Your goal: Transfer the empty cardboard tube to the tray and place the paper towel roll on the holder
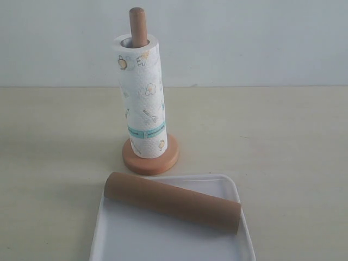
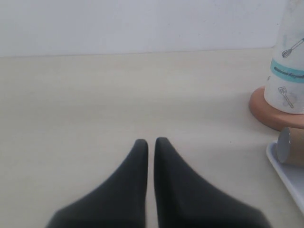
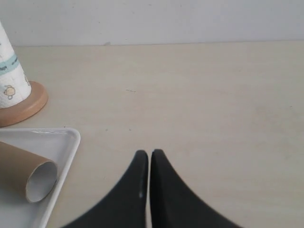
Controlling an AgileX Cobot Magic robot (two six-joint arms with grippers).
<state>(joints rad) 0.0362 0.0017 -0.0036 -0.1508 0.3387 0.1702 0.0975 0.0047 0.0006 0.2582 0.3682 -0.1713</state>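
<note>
The paper towel roll [image 1: 144,100] stands upright over the post of the wooden holder [image 1: 151,157], whose rounded top [image 1: 138,24] sticks out above it. The brown cardboard tube [image 1: 173,201] lies slantwise in the white tray [image 1: 109,239] in front of the holder. Neither gripper shows in the exterior view. My left gripper [image 2: 151,141] is shut over bare table, well apart from the roll [image 2: 287,61], holder base [image 2: 266,111], tube end [image 2: 289,147] and tray rim [image 2: 285,173]. My right gripper [image 3: 149,153] is shut too, beside the tray [image 3: 66,147], tube [image 3: 28,175] and holder base [image 3: 28,104].
A pale beige tabletop [image 1: 283,141] stretches around the holder and tray, with a plain light wall [image 1: 244,38] behind it.
</note>
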